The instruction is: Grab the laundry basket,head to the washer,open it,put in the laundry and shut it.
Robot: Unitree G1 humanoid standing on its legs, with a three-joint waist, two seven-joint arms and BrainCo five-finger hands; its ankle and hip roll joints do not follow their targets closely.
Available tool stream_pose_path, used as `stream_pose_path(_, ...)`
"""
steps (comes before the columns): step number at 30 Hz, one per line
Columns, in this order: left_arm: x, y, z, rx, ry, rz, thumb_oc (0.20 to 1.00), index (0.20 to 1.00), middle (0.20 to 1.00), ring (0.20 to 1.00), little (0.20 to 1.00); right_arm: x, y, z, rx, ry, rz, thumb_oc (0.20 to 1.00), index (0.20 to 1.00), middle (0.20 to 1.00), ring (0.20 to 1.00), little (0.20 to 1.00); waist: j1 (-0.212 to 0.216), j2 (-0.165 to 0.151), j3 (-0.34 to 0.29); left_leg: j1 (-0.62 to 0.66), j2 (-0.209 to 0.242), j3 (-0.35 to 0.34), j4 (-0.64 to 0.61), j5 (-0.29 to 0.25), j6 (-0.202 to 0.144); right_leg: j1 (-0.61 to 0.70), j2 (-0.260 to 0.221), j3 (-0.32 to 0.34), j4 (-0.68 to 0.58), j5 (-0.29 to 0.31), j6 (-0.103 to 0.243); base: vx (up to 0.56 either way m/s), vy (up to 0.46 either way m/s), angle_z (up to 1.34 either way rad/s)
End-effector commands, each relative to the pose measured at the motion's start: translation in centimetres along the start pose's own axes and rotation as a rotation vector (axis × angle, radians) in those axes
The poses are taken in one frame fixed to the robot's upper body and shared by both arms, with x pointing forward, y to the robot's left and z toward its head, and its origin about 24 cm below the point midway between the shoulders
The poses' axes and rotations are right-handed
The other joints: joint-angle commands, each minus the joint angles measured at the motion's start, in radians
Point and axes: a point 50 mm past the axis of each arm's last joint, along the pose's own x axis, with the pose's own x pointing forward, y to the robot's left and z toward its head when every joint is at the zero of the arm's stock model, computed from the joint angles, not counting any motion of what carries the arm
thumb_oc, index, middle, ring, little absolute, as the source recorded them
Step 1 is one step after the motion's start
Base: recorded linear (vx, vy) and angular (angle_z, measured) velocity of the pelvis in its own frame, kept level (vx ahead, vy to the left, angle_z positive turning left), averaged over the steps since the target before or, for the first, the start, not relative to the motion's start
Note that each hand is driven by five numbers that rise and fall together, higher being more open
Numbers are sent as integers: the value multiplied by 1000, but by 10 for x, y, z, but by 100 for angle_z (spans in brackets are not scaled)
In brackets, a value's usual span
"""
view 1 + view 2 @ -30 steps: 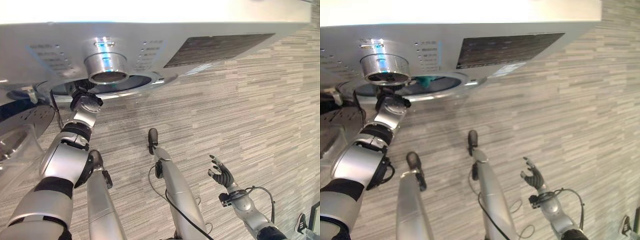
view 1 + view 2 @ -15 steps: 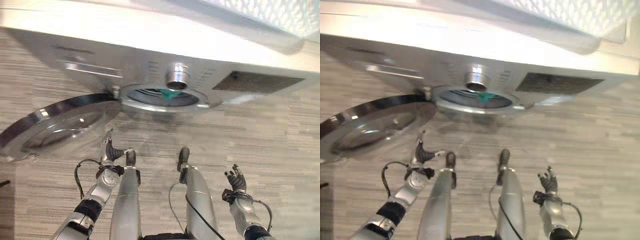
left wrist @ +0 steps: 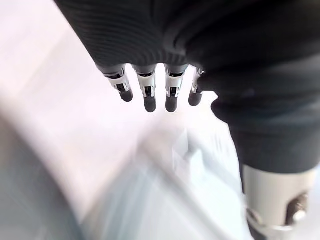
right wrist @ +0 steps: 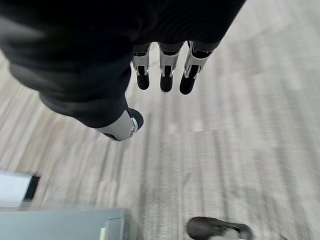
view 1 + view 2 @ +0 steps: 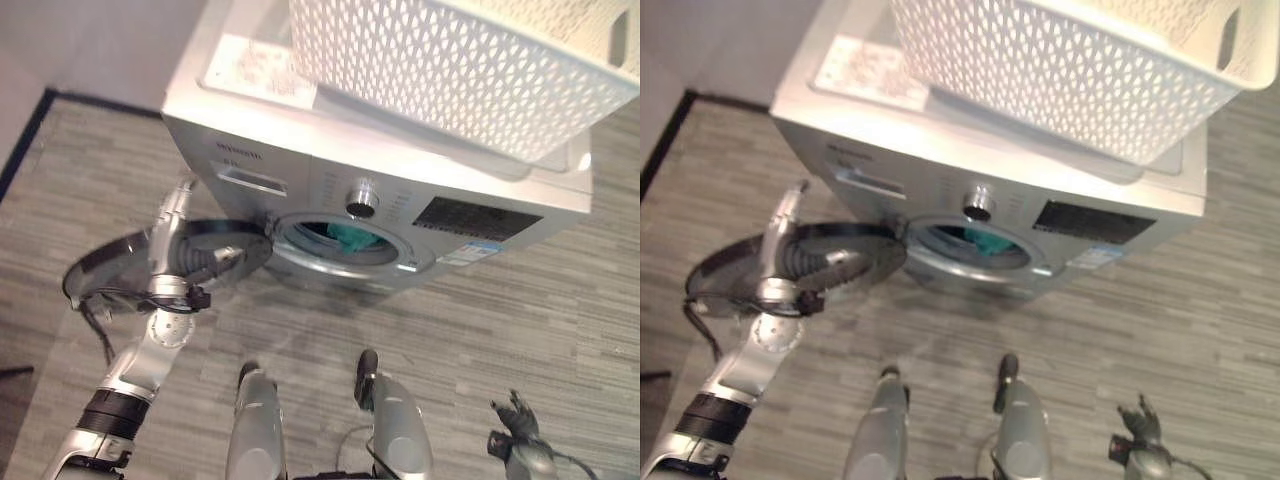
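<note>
Left robot hand (image 5: 172,250) raised by washer door (image 5: 120,268), fingers straight

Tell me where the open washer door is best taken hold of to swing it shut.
Take the washer door at its outer rim, the edge farthest from the hinge beside the drum opening. It lies swung wide to the washer's left, so come from its outer face, where the left robot hand is, and push it toward the opening.
</note>
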Motion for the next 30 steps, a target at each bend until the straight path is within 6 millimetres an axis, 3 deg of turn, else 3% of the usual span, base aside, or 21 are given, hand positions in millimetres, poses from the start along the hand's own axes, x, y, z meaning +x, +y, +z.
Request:
stream_pose_path(1, 11, 29, 19, 33, -144, 131, 1000, 1000, 1000, 1000, 1000, -4, -11, -14, -7, 50, -7, 1000, 1000, 1000, 1000, 1000, -10, -10, -28, 43, -25, 70, -43, -16, 47, -28, -68, 121, -67, 85, 30, 15, 337, 0)
stream_pose_path(2, 12, 34, 19, 41, -149, 148, 1000, 1000, 1000, 1000, 1000, -4, -13, -15, -20, 61, -16, 1000, 1000, 1000, 1000, 1000, -8, -10, -31, 46, -45, 85, -16, -68, 53, -22, -82, 141, -100, 111, 39, 5, 458, 0)
stream_pose_path(5, 14, 47, 7, 114, -118, 161, 1000, 1000, 1000, 1000, 1000, -5, -17, -20, -73, 86, -26, 1000, 1000, 1000, 1000, 1000, -2, -23, -52, 30, -95, 129, 28, -126, 68, 4, -123, 177, -238, 242, 62, 16, 430, -35)
stream_pose_path(6, 14, 56, -1, 145, -92, 163, 1000, 1000, 1000, 1000, 1000, -5, -16, -21, -116, 86, -8, 1000, 1000, 1000, 1000, 1000, -4, -35, -74, 9, -128, 142, 26, -136, 81, 2, -152, 182, -309, 304, 72, 18, 349, -35)
stream_pose_path(7, 14, 56, -2, 145, -91, 163, 1000, 1000, 1000, 1000, 1000, -5, -15, -21, -117, 86, -7, 1000, 1000, 1000, 1000, 1000, -4, -36, -77, 7, -130, 143, 26, -136, 82, 2, -153, 182, -316, 309, 73, -10, 327, -27)
stream_pose_path(8, 14, 58, -9, 141, -57, 162, 1000, 1000, 1000, 1000, 1000, -4, -13, -19, -137, 83, 9, 1000, 1000, 1000, 1000, 1000, -11, -42, -83, -5, -145, 154, 35, -143, 89, -6, -163, 184, -356, 383, 83, -12, 248, -12)
stream_pose_path(10, 16, 62, -23, 161, 11, 132, 1000, 1000, 1000, 1000, 1000, -6, -7, -22, -176, 82, 54, 1000, 1000, 1000, 1000, 1000, -1, -40, -106, -27, -151, 184, 26, -125, 107, 7, -100, 156, -305, 274, 60, -53, 357, -21)
stream_pose_path(11, 16, 62, -30, 156, 46, 127, 1000, 1000, 1000, 1000, 1000, -6, -6, -21, -210, 71, 72, 1000, 1000, 1000, 1000, 1000, -10, -31, -116, -15, -150, 190, -16, -115, 111, 2, -67, 194, -300, 255, 49, -13, 361, -31)
stream_pose_path(13, 15, 66, -51, 170, 142, 124, 1000, 1000, 1000, 1000, 1000, -6, 1, -18, -328, 43, 137, 1000, 1000, 1000, 1000, 1000, -2, -40, -123, -8, -159, 225, -54, -76, 127, -5, -19, 134, -247, 199, 39, -23, 349, -30)
stream_pose_path(15, 17, 65, -64, 157, 210, 91, 1000, 1000, 1000, 1000, 1000, -7, 1, -17, -376, 36, 172, 1000, 1000, 1000, 1000, 1000, -5, -35, -130, 6, -173, 239, -146, -20, 137, 8, 46, 164, -161, 131, 16, -106, 297, -43)
stream_pose_path(18, 21, 69, -78, 138, 295, 53, 1000, 1000, 1000, 1000, 1000, -7, -3, -23, -422, 70, 186, 1000, 1000, 1000, 1000, 1000, 9, -33, -144, 12, -169, 254, -221, 22, 142, 50, 97, 143, -107, 73, 1, -95, 129, -38)
stream_pose_path(20, 25, 61, -86, 149, 336, -16, 1000, 1000, 1000, 1000, 1000, -8, -2, -25, -441, 79, 202, 1000, 1000, 1000, 1000, 1000, 9, -49, -156, 8, -177, 243, -271, 64, 130, 76, 114, 180, -174, 87, 6, -52, -27, -25)
stream_pose_path(22, 19, 56, -102, 123, 433, -38, 1000, 1000, 1000, 1000, 1000, -5, 7, -14, -455, 38, 237, 1000, 1000, 1000, 1000, 1000, -12, -57, -154, -21, -168, 241, -250, 67, 137, 54, 116, 248, -201, 111, 16, -34, -91, 2)
stream_pose_path(24, 15, 51, -111, 128, 490, -72, 1000, 1000, 1000, 1000, 1000, -3, 11, -7, -441, 8, 242, 1000, 1000, 1000, 1000, 1000, -21, -63, -148, -37, -162, 242, -249, 74, 139, 43, 121, 275, -219, 119, 17, -42, -58, 5)
stream_pose_path(30, 3, 32, -118, 61, 562, -140, 1000, 1000, 1000, 1000, 1000, -3, 20, 5, -441, -57, 280, 1000, 1000, 1000, 1000, 1000, -35, -64, -123, -59, -166, 220, -254, 100, 141, 0, 137, 343, -212, 132, 18, -61, -62, -4)
